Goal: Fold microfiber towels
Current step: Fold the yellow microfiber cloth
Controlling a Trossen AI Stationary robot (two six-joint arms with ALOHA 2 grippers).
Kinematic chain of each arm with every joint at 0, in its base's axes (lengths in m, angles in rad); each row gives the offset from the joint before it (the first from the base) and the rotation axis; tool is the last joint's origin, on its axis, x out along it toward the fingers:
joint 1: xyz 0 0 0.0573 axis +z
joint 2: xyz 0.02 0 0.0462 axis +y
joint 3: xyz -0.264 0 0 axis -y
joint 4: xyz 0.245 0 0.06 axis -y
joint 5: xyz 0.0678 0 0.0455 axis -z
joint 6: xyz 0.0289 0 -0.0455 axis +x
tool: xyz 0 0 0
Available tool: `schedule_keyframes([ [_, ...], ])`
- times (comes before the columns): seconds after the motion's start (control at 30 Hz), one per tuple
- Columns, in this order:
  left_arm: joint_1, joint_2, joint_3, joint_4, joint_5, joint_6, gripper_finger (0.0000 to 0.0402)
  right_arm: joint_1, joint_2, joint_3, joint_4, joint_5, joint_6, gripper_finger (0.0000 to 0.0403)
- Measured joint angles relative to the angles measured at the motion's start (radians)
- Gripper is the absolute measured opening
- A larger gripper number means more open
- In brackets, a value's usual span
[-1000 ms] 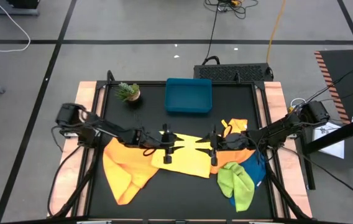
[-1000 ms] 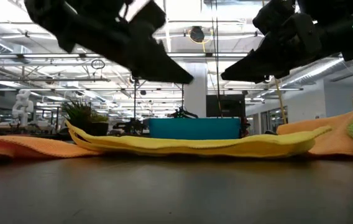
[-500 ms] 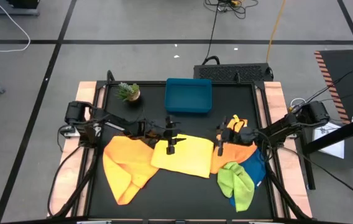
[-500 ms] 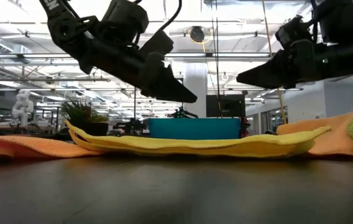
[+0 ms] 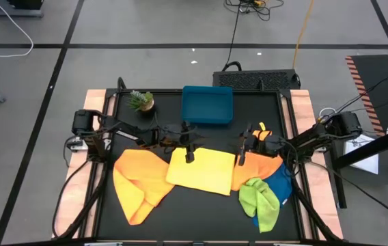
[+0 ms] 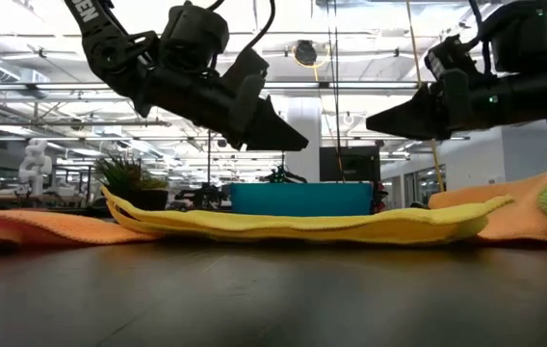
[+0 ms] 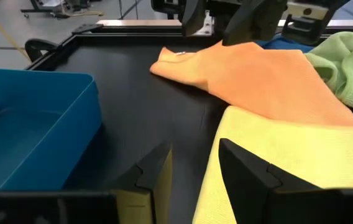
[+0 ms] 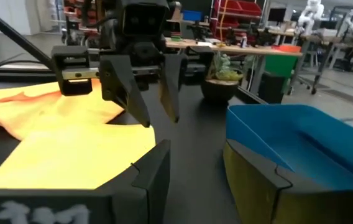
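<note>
- The yellow towel (image 5: 201, 171) lies spread flat in the middle of the black table (image 5: 262, 109), a rough rectangle with its long axis running across the table from the left arm's side toward the right arm's side; seen from the low camera it is a thin, slightly rippled layer (image 6: 302, 225).
- The left gripper (image 5: 190, 151) hangs over the yellow towel's far left corner, near the blue tray (image 5: 208, 104). Its fingers (image 7: 155, 171) stand apart with a gap between them and nothing held.
- The right gripper (image 5: 240, 154) hangs over the yellow towel's far right corner, pointing toward the left gripper. Its fingers (image 8: 251, 168) are likewise spread and empty.
- From table height both grippers are clear of the cloth, raised above it.
- A large orange towel (image 5: 139, 181) lies rumpled just left of the yellow one, touching its edge, its long axis running from the far side toward the near edge.
- A second orange towel (image 5: 255, 169) lies just right of the yellow towel, its far corner pointing toward the back of the table.
- A lime green towel (image 5: 259, 199) is bunched on top of a blue towel (image 5: 281, 184) at the near right.
- A small potted plant (image 5: 141, 101) stands just left of the tray.
</note>
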Motion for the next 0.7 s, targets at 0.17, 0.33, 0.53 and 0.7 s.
schedule_keyframes([
  [0.17,-0.011,0.011,0.0,0.043,0.0,-0.006,0.0136,0.003,0.0,0.0,0.0,-0.032,0.03,0.0143],
  [0.33,-0.018,0.03,0.002,0.101,0.009,-0.009,0.0136,0.006,0.001,0.0,-0.025,-0.056,0.121,0.0143],
  [0.53,-0.018,0.029,0.002,0.097,0.041,-0.042,0.0136,0.032,0.001,0.0,-0.114,-0.022,0.212,0.0143],
  [0.7,-0.026,0.029,0.002,0.05,0.043,-0.053,0.0136,0.067,0.001,0.0,-0.105,0.05,0.246,0.0143],
])
